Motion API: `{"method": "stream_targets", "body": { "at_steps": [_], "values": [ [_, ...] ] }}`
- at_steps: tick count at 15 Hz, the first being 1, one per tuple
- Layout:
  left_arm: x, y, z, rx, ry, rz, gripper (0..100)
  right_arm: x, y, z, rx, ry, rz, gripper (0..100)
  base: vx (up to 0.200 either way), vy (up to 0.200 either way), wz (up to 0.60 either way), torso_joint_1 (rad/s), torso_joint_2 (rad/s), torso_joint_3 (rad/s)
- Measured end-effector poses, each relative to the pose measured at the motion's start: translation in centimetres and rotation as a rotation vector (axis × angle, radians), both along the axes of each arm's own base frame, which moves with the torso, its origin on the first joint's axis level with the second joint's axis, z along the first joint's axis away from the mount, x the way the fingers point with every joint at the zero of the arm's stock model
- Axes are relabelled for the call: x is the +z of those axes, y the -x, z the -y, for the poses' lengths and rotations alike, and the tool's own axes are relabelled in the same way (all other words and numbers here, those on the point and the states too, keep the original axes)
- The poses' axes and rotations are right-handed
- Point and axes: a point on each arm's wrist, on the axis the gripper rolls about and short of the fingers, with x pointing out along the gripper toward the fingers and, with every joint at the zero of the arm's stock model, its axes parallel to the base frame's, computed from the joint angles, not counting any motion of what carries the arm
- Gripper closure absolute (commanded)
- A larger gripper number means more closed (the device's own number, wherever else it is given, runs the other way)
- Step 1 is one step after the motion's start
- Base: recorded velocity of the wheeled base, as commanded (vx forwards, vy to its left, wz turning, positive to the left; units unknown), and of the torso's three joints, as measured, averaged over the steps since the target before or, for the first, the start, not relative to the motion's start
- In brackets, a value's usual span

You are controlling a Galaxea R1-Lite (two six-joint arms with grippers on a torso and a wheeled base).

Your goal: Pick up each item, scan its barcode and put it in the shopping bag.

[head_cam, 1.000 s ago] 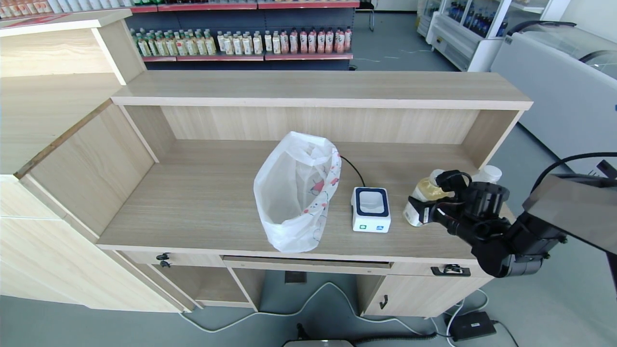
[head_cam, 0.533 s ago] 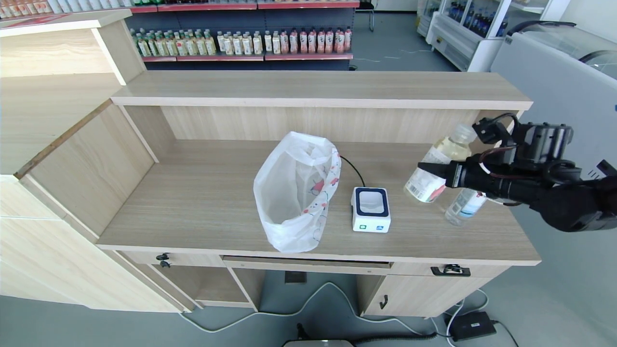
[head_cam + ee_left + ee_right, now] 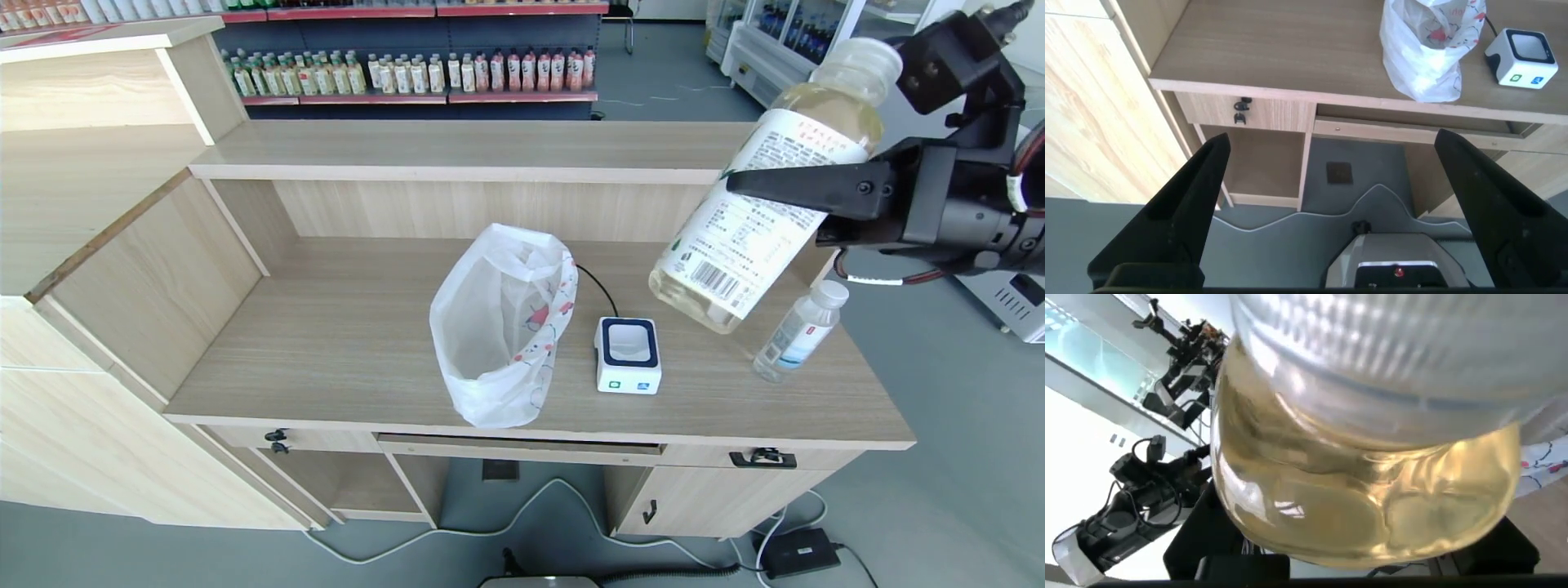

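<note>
My right gripper [image 3: 804, 184] is shut on a tea bottle [image 3: 759, 204] with pale yellow liquid and a white label. The bottle hangs tilted high above the counter's right side, its barcode facing up toward the head camera. In the right wrist view the tea bottle [image 3: 1372, 474] looms close. A white barcode scanner [image 3: 628, 354] sits on the counter [image 3: 343, 343], below and left of the bottle. The white shopping bag [image 3: 502, 322] stands open left of the scanner. A small water bottle [image 3: 798, 331] stands right of the scanner. My left gripper [image 3: 1335, 220] is open, high in front of the counter.
A black cable [image 3: 598, 287] runs from the scanner toward the back wall of the counter. A raised shelf [image 3: 539, 151] spans the rear. Store shelves with drink bottles [image 3: 408, 72] stand behind, freezers [image 3: 939, 122] at the right.
My right gripper has lifted the tea bottle from the counter, up and toward the camera. The water bottle behind it is now uncovered. The bag and scanner have not moved.
</note>
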Motion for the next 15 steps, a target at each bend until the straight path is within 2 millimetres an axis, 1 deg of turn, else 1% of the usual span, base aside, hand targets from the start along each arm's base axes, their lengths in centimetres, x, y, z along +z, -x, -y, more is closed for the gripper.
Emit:
{"method": "stream_targets", "body": {
  "at_steps": [3,5,8,12,15],
  "values": [
    [0.0,0.0,0.0,0.0,0.0,0.0,0,-1.2,2.0,-1.1,0.098,0.012,0.006,100,0.0,0.0,0.0,0.0,0.0,0.0],
    [0.0,0.0,0.0,0.0,0.0,0.0,0,-1.7,3.0,-1.9,0.145,0.006,0.029,100,0.0,0.0,0.0,0.0,0.0,0.0],
    [0.0,0.0,0.0,0.0,0.0,0.0,0,-2.4,4.3,-2.8,0.222,0.011,0.02,100,0.0,0.0,0.0,0.0,0.0,0.0],
    [0.0,0.0,0.0,0.0,0.0,0.0,0,-3.6,5.0,-2.8,0.246,0.037,0.04,100,0.0,0.0,0.0,0.0,0.0,0.0],
    [0.0,0.0,0.0,0.0,0.0,0.0,0,-3.2,5.7,-2.9,0.27,0.015,-0.03,100,0.0,0.0,0.0,0.0,0.0,0.0]
  ]
}}
